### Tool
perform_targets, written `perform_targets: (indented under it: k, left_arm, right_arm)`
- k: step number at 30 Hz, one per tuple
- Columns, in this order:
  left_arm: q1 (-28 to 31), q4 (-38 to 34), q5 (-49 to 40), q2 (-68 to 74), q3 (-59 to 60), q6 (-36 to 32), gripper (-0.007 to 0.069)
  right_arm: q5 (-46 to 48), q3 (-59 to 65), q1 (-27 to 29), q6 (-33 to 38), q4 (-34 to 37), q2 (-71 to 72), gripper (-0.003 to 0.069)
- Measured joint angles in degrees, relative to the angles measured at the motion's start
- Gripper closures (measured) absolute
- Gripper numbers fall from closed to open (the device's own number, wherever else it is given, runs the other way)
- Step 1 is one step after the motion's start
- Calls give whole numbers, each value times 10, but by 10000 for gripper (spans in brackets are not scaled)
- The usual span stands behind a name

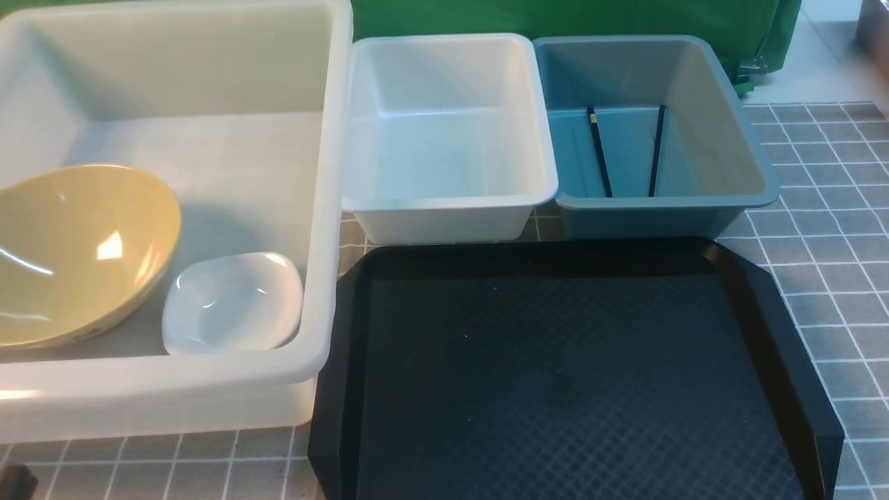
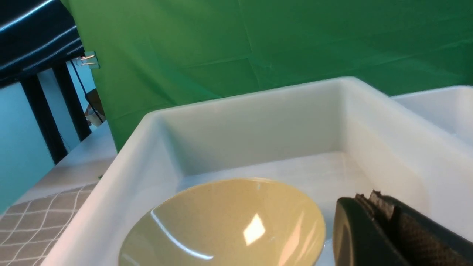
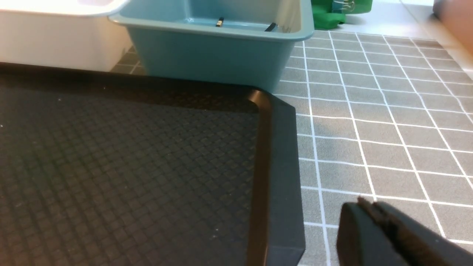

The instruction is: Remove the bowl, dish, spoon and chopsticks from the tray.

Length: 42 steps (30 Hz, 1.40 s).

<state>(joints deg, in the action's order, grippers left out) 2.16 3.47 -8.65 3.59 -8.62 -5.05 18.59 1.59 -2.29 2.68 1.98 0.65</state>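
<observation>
The black tray (image 1: 757,312) lies bare at the front; its corner shows in the right wrist view (image 3: 281,147). The olive-yellow bowl (image 1: 76,250) leans tilted in the large white bin (image 1: 326,208), with the small white dish (image 1: 233,302) beside it. The bowl also shows in the left wrist view (image 2: 225,225). The black chopsticks (image 1: 601,160) lie in the blue bin (image 1: 736,139), their tips visible in the right wrist view (image 3: 220,22). The spoon is out of view. My left gripper (image 2: 366,197) is shut and empty beside the bowl. My right gripper (image 3: 366,203) is shut and empty over the cloth, right of the tray.
A smaller white bin (image 1: 444,139) stands between the large white bin and the blue bin, behind the tray. A grey checked cloth (image 1: 819,229) covers the table. A green backdrop (image 2: 258,48) hangs behind the bins.
</observation>
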Motion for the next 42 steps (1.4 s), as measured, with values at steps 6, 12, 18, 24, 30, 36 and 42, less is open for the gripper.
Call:
perform_targets:
  k: [6,12,18,24,30,36,42]
  left_arm:
    - [-1,-25,-30,-41,98,62,638]
    - [-30,-28,-96,-42,101,74,638]
    - [-56,-28,-100,-42,100,51,638]
    - [-33,-38,-100,-42,100,38,638]
    - [-21,-57,-100,-43,100,17,638]
    - [-21,-69,-100,-43,100,12,638]
    - [-21,-72,-100,-43,100,12,638]
  right_arm:
    - [0,0,0,0,0,0,589]
    - [0,0,0,0,0,0,580]
    - [0,0,0,0,0,0,579]
    - [0,0,0,0,0,0,572]
    - [0,0,0,0,0,0,564]
    - [1,0,0,0,0,0,560]
    - [1,0,0,0,0,0,554]
